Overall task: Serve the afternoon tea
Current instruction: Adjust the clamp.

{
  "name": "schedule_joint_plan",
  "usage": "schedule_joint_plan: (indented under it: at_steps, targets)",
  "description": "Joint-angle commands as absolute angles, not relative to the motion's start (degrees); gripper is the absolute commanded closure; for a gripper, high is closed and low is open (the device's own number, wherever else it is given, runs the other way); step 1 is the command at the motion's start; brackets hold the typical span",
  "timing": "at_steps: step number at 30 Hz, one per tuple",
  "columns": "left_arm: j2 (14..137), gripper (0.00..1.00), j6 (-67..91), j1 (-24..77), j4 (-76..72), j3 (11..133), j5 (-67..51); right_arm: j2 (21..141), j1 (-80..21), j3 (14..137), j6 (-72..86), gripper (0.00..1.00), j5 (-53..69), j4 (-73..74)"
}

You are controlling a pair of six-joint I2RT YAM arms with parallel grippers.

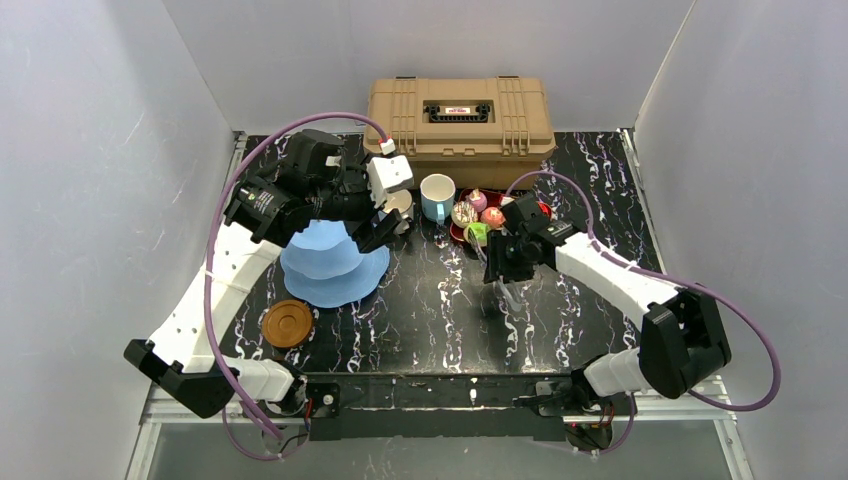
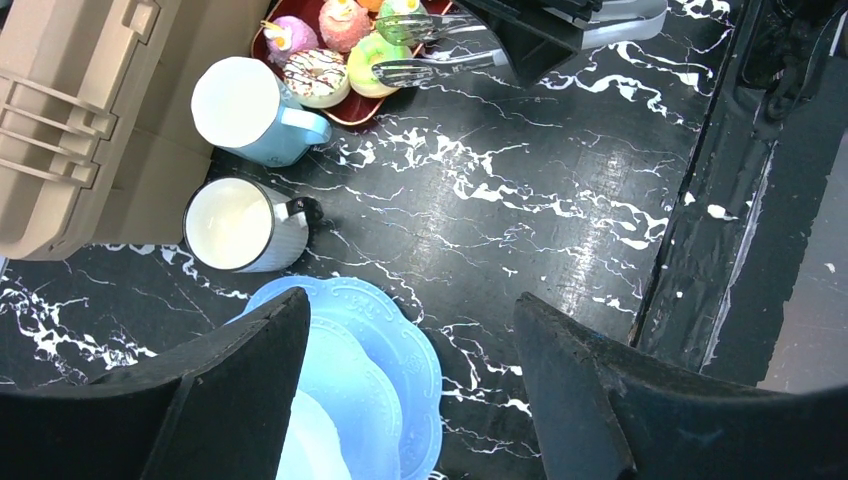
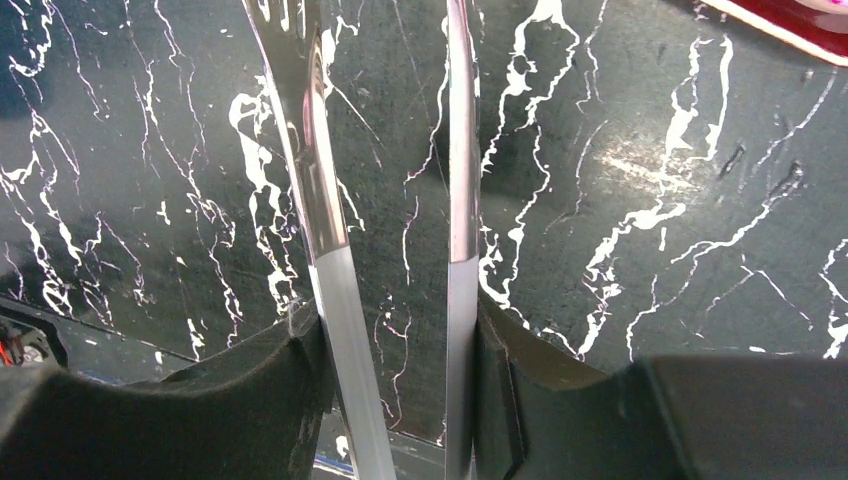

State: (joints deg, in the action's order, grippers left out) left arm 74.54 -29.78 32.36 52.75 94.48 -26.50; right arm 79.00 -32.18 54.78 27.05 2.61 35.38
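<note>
Steel tongs (image 3: pixel 322 200) are pinched by both blades between the fingers of your right hand (image 3: pixel 395 330), reaching over the black marble table (image 2: pixel 560 200) toward the dark-red tray (image 2: pixel 345 120). In the left wrist view their tips sit on either side of the green cake (image 2: pixel 372 58); whether they already touch it cannot be told. The step in hand appears to be lifting a cake off the tray for transfer to the light-blue cake stand (image 1: pixel 335 262). The next move calls for a gentle squeeze, a clean lift, and a carry leftward across the table to a tier.

Your left hand (image 2: pixel 408 330) hovers spread and empty over the stand's scalloped edge, well apart from the tray. The white mug (image 2: pixel 235 225) stands just beside the stand, with the light-blue mug (image 2: pixel 250 110) between it and the tray. One brown saucer (image 1: pixel 288 323) lies near the stand's front edge, nothing on it.
</note>
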Motion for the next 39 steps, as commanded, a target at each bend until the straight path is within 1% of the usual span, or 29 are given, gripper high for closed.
schedule_joint_plan:
  at_steps: [1,8,11,14,19,21,23,26,36,39]
  targets:
    - [73.43,0.28,-29.5,32.06,53.52,96.27,-28.06,76.29,-30.24,59.28,26.35,0.71,3.04,38.01]
    - [74.29,0.29,-28.62,32.08,53.97,97.75,-27.61,76.03,-23.85,63.77,25.4,0.71,5.24,41.42]
    - [75.22,0.28,-27.88,32.08,54.83,99.24,-27.42,75.98,-21.53,64.61,25.2,0.74,5.75,44.11]
    - [76.59,0.29,-26.24,32.08,55.61,100.74,-27.42,75.96,-20.31,64.69,25.42,0.77,5.41,45.93]
    - [78.5,0.29,-25.27,32.08,57.22,102.64,-27.4,76.2,-19.69,64.1,27.4,0.77,6.79,47.91]
    - [78.31,0.29,-25.58,32.08,57.24,102.33,-27.42,76.05,-19.69,63.4,27.68,0.75,7.21,48.27]
    - [78.21,0.29,-25.75,32.1,57.28,102.09,-27.57,75.89,-19.69,62.6,27.69,0.71,7.41,47.98]
    - [78.07,0.29,-25.54,32.08,56.97,101.66,-27.88,76.39,-19.69,61.67,27.53,0.68,7.93,47.48]
    - [77.45,0.29,-25.47,32.08,56.18,100.84,-28.07,79.21,-19.69,61.15,26.23,0.63,7.11,47.16]
    - [77.59,0.29,-25.15,32.08,56.0,100.9,-28.34,79.88,-19.64,60.38,25.98,0.59,6.37,46.77]
